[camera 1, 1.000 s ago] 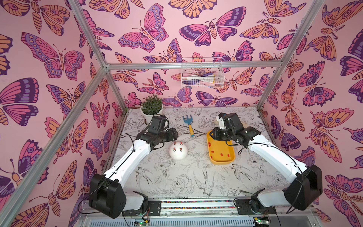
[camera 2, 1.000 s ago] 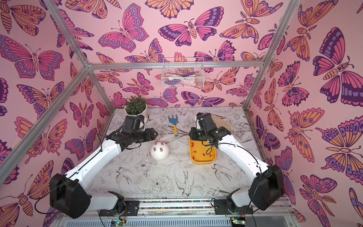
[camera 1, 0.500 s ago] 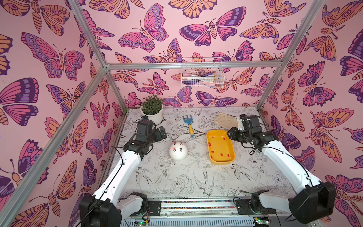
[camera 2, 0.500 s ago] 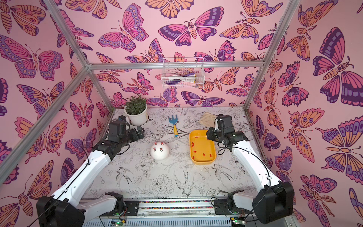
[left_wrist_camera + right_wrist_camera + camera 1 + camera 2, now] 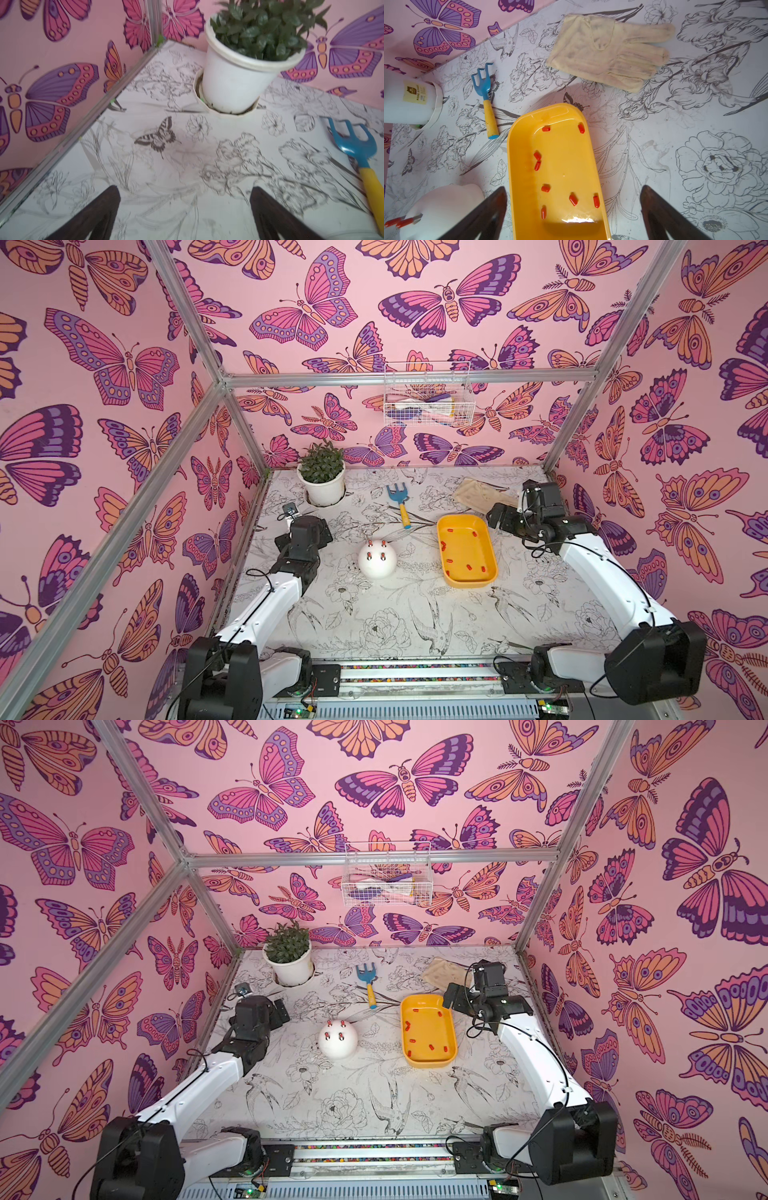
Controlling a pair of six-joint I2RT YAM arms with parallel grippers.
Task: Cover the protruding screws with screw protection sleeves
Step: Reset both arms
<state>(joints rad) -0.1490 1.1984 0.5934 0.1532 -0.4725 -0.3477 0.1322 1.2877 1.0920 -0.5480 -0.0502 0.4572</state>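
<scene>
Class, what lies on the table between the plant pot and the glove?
The blue rake lies between the pot and the glove, seen in both top views.

Lab robot cell, alu frame (image 5: 311, 380), butterfly-print walls (image 5: 415, 335), printed tabletop (image 5: 374, 614)

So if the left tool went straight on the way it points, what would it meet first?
Probably bare table, just short of the white plant pot; depth is unclear.
</scene>
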